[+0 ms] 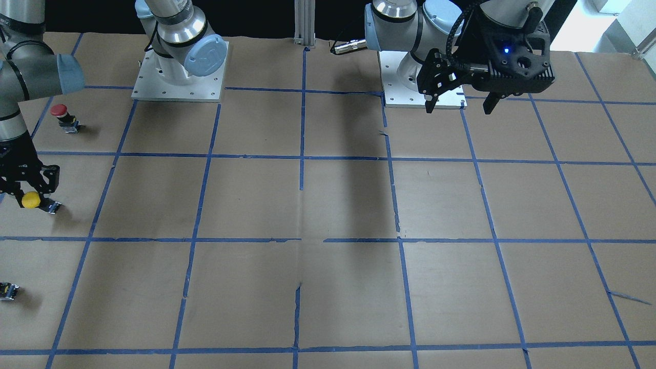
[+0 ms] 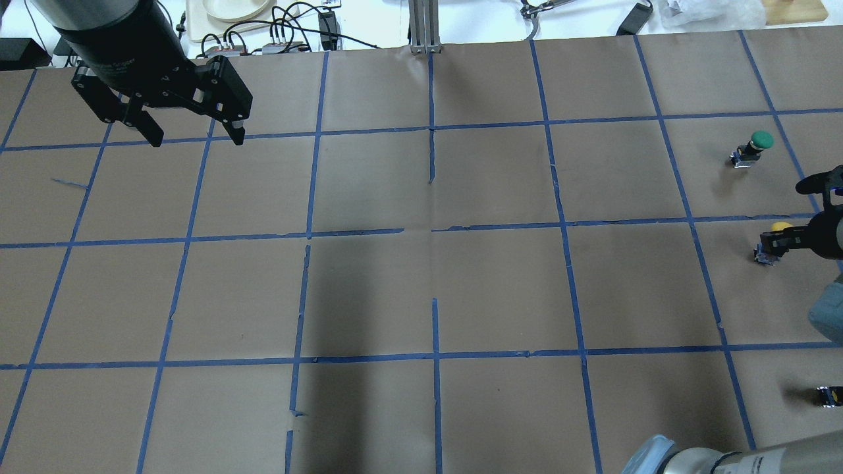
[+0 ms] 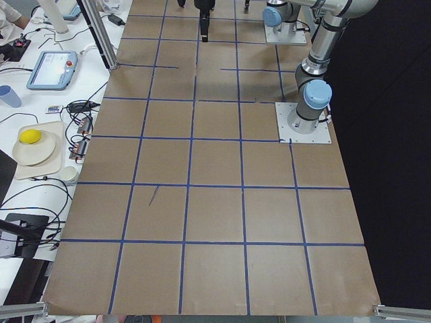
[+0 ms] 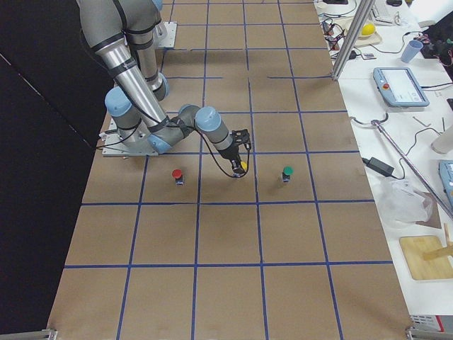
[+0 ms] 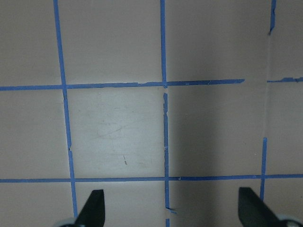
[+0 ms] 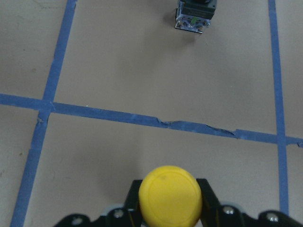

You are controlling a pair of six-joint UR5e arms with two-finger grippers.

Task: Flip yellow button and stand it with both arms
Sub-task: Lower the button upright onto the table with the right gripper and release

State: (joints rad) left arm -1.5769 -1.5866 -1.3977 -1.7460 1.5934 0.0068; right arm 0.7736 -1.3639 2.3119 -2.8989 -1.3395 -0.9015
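The yellow button (image 1: 31, 200) is at the table's right end, in my right gripper (image 1: 28, 192). The jaws are opening around it just behind the yellow cap. Its black body (image 1: 51, 206) points down, slightly tilted, close over the paper; I cannot tell if it touches. In the right wrist view the yellow cap (image 6: 170, 196) faces the camera between the fingers (image 6: 207, 191). It also shows in the overhead view (image 2: 782, 227) and the exterior right view (image 4: 243, 166). My left gripper (image 2: 194, 138) is open and empty, high over the far left of the table; its fingertips (image 5: 94, 205) frame bare paper.
A red-capped button (image 1: 60, 115) stands near the right arm's base side. A green-capped button (image 2: 757, 145) stands beyond the yellow one, its base showing in the right wrist view (image 6: 195, 12).
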